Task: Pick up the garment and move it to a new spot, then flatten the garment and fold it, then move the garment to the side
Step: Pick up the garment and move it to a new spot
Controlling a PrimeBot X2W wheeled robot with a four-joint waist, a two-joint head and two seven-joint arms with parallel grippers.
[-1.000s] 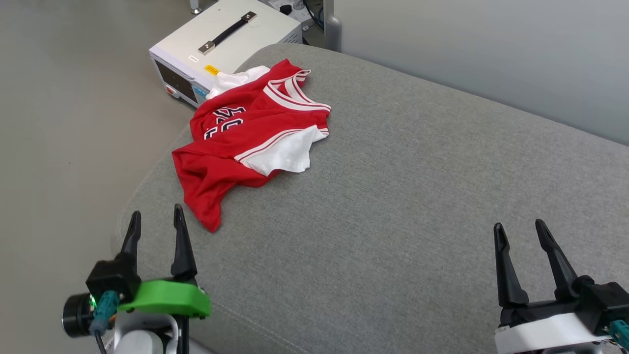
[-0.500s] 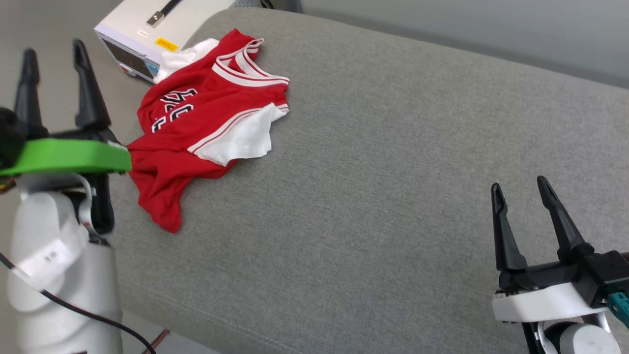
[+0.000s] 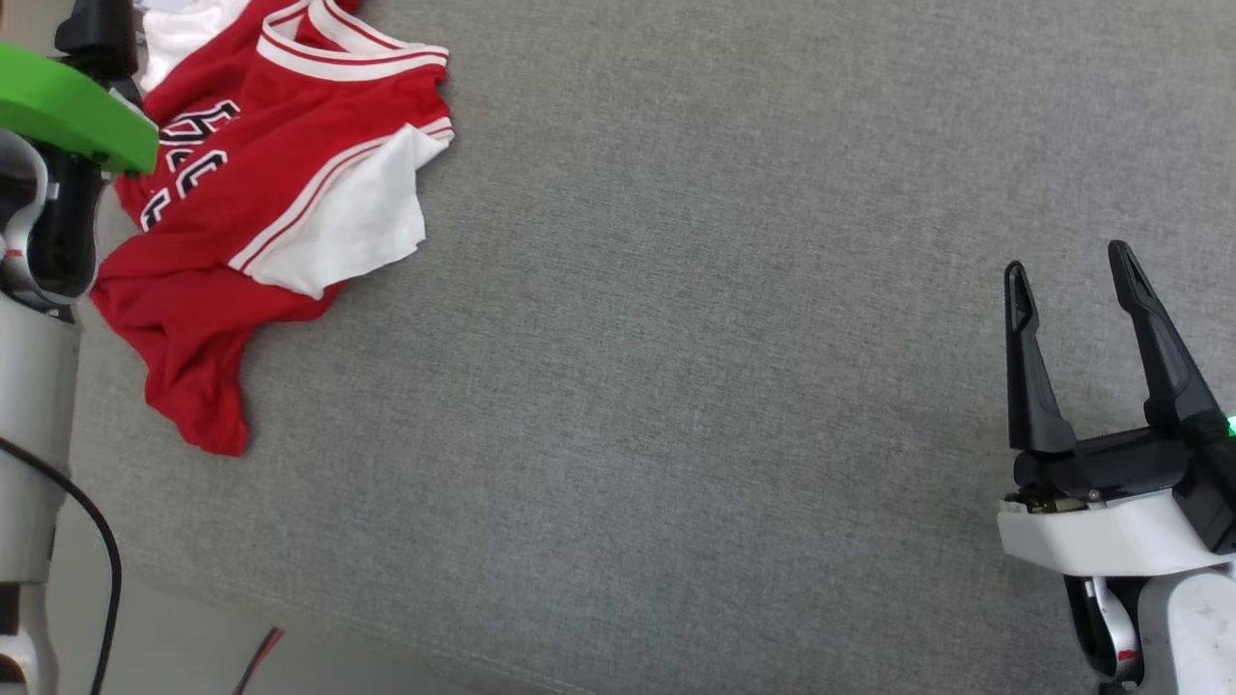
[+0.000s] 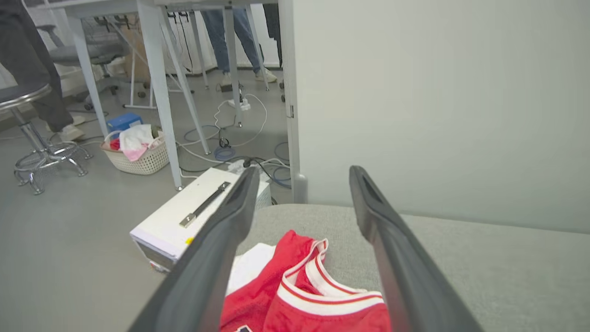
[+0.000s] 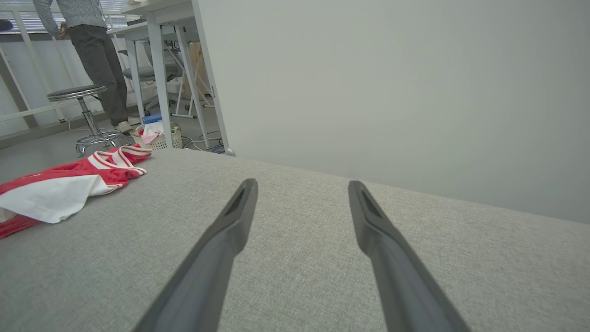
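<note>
Head view shows you a big grey cushion (image 3: 724,338) covered in soft woven cloth. The garment (image 3: 280,164) lies crumpled near its far left corner, red with a white sleeve on top and some black letters showing.

Your left tool (image 4: 303,170) points over the striped collar end of the garment. Its two fingers are spread wide with nothing in them. Your right tool (image 3: 1067,261) is well apart, over the bare right side of the cushion. It is spread wide too and holds nothing.

Between the garment and the right tool the cushion is bare, so that is your open room. The cushion's front edge runs along the bottom left, with grey floor (image 3: 174,627) past it.

A white box (image 4: 184,216) with a black handle sits on the floor just past the rounded corner. A pale wall (image 4: 438,92) stands behind the cushion. Farther off are a basket (image 4: 138,159), a stool (image 4: 27,92) and a person's legs (image 5: 99,69).
</note>
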